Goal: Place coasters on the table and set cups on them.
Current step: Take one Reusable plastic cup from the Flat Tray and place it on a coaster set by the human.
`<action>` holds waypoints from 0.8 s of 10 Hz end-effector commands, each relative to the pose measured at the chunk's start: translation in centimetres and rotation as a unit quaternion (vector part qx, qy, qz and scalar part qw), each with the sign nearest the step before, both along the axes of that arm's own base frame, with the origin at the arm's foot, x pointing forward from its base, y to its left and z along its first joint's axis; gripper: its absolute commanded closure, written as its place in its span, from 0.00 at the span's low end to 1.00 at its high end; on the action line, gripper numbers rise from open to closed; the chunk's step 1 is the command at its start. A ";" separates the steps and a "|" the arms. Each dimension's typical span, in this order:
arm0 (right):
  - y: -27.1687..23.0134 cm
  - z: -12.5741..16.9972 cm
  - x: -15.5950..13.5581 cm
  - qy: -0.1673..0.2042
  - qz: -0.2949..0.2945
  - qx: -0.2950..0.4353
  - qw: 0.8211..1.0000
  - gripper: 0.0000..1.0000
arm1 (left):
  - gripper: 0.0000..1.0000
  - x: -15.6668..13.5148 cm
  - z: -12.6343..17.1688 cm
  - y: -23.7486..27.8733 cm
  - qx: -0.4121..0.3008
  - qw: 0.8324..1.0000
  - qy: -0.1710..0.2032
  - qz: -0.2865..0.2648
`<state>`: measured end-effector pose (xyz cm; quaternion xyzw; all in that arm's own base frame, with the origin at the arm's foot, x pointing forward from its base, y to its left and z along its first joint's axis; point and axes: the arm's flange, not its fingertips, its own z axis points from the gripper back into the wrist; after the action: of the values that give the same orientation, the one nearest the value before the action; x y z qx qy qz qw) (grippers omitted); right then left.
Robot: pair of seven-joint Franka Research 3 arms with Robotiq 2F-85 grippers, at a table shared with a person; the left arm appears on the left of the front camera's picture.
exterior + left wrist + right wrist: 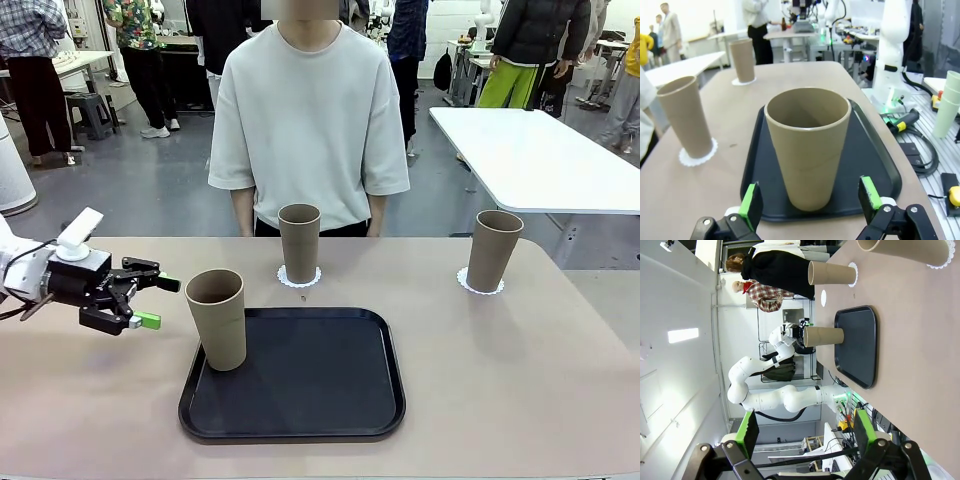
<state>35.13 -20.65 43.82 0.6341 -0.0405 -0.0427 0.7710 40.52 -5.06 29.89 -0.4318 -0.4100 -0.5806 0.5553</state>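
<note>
Three tan cups are in view. One cup (pixel 217 318) (pixel 807 145) (pixel 822 336) stands upright on the left part of the black tray (pixel 300 375) (pixel 870 150) (pixel 857 345). My left gripper (pixel 158 303) (pixel 810 197) is open just left of it, its green pads level with the cup's upper half and not touching it. A second cup (pixel 299 243) (pixel 685 117) (pixel 832 272) stands on a lacy white coaster (pixel 299 277) (pixel 699 156) beyond the tray. The third cup (pixel 493 250) (pixel 742 60) stands on a coaster (pixel 480 283) at the far right. My right gripper (pixel 805 430) is open and holds nothing.
The tray lies at the front middle of the beige table (pixel 500 380). A person (pixel 305 120) stands at the far edge, hands out of sight. A glossy white table (pixel 530 150) stands behind on the right. Bare tabletop lies right of the tray.
</note>
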 end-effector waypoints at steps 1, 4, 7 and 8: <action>0.0 -0.1 -0.1 -0.006 0.002 0.004 1.000 0.00 | 0.00 1.2 -1.3 -0.6 -0.016 1.000 -0.018 -0.002; 0.0 -0.1 -0.1 -0.006 0.002 0.004 1.000 0.00 | 0.00 2.1 -2.5 -1.3 -0.023 1.000 -0.019 -0.004; 0.0 -0.1 -0.1 -0.006 0.002 0.004 1.000 0.00 | 0.00 1.8 -3.1 -2.0 -0.032 0.998 -0.032 -0.031; 0.0 -0.1 -0.1 -0.006 0.002 0.004 1.000 0.00 | 0.00 1.6 -3.2 -2.1 -0.034 0.998 -0.036 -0.036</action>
<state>35.13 -20.65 43.81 0.6341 -0.0405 -0.0427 0.7710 42.26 -6.98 27.21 -0.4465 -0.4145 -0.5926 0.5269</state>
